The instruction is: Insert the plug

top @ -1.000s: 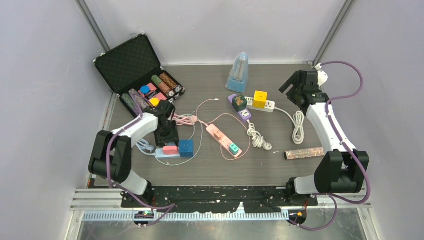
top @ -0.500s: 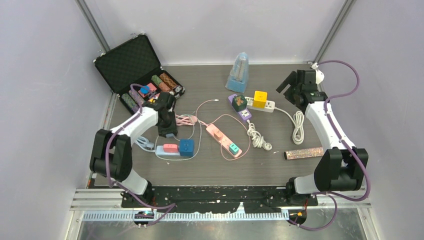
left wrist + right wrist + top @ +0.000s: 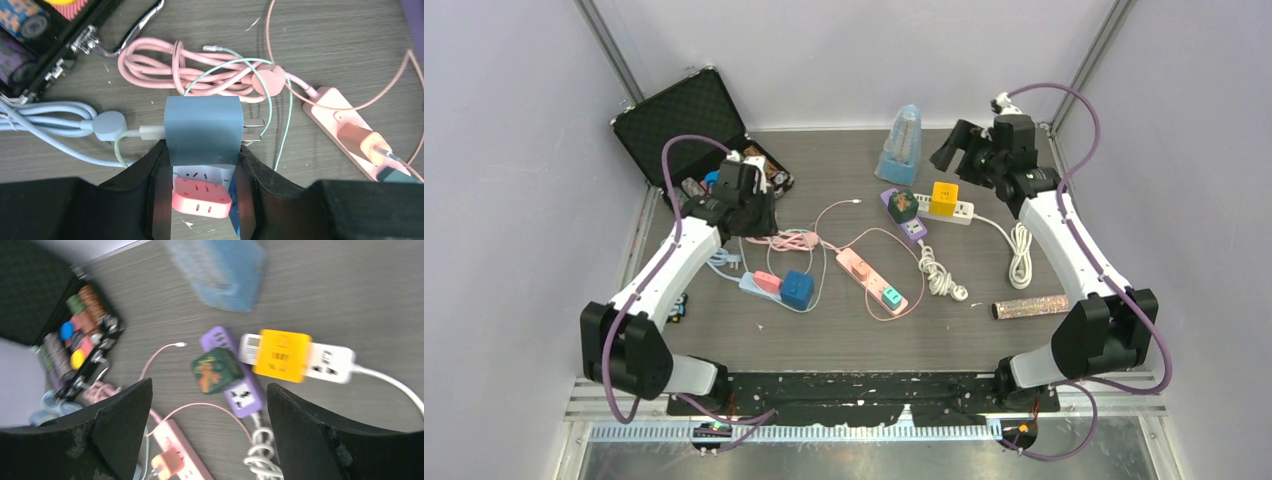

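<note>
Left claw point(image 3: 202, 150) has risen, gripping the grey-blue plug point(image 3: 202, 125).

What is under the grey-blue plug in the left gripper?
In the left wrist view a white socket strip with a pink adapter shows below the grey-blue plug between the left gripper's fingers. What lies straight beneath the plug is covered.

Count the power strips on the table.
4: pale blue strip at left, pink strip at centre, purple strip and white strip farther back right. The left arm may hide more.
</note>
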Controlling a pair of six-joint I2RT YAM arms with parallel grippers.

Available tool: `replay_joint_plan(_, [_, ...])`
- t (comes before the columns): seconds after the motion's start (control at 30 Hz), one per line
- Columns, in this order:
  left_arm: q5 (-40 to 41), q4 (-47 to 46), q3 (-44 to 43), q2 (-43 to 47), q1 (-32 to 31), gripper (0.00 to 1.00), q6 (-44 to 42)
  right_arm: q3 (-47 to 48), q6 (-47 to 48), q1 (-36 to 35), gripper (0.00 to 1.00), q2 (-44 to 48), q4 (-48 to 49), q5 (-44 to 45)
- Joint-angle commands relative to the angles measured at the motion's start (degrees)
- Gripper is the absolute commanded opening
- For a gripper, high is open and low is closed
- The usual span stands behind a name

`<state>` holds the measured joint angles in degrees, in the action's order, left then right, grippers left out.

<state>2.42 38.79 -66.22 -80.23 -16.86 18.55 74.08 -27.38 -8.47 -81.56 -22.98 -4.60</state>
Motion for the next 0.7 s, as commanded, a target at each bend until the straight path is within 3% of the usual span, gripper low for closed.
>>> replay_joint_plan(0.0, [-0.7,-7.2,-3.3,6.1,0.1,0.0,-8.2,6.6,6.0,-3.3,0.89,-1.9,3.4,-12.1])
replay_joint_plan(0.2, [-0.1,-8.1,-6.5,12.2,0.0,0.0,-12.8,9.4,8.9,-7.0,0.89,-2.4,3.0,-15.5])
replay_joint_plan(0.67, [-8.6,-12.1,1.3,27.1,0.0,0.0,-11.7,5.8,8.7,-8.8,0.89,1.2,5.2,-15.4])
